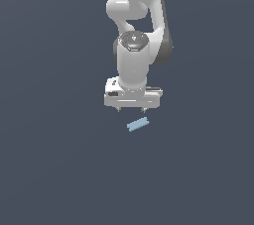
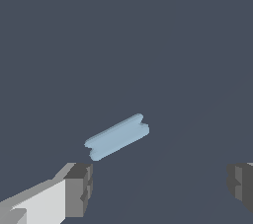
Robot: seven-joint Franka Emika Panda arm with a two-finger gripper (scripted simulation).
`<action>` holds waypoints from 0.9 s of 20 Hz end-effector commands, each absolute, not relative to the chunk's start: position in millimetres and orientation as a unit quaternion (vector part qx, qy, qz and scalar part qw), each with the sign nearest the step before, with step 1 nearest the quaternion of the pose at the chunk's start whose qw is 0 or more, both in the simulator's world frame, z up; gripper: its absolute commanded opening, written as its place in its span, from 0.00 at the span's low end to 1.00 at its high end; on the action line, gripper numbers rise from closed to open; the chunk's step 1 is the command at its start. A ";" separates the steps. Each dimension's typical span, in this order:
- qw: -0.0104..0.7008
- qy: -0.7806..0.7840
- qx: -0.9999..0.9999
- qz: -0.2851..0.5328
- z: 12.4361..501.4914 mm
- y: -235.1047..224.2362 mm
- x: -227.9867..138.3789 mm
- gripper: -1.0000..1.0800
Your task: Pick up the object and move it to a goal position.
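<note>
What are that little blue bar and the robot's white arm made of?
It's a simulator render, so only looks count. The light-blue bar looks like matte plastic: flat even colour, no shine. The white arm resembles smooth, slightly glossy moulded plastic or painted metal, with soft highlights. The gripper has dark grey fingertips.

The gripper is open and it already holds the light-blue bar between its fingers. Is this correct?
Not quite. The gripper is open, but it does not hold the light-blue bar. In the wrist view the bar lies apart from the fingers, not between them; the exterior view shows it just beyond the fingertips too.
</note>
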State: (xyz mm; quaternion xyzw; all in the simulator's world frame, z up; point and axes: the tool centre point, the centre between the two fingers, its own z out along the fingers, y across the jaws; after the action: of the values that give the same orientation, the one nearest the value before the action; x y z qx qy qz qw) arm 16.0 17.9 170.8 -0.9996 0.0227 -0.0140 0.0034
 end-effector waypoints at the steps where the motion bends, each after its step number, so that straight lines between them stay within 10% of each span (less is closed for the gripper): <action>1: 0.004 0.045 -0.999 -0.013 165.8 20.1 15.6 0.96; 18: 0.009 0.259 -0.966 -0.004 120.1 38.3 10.4 0.96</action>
State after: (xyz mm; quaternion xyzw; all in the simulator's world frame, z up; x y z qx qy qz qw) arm 11.0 36.8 124.3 -0.9711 0.2385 -0.0047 0.0089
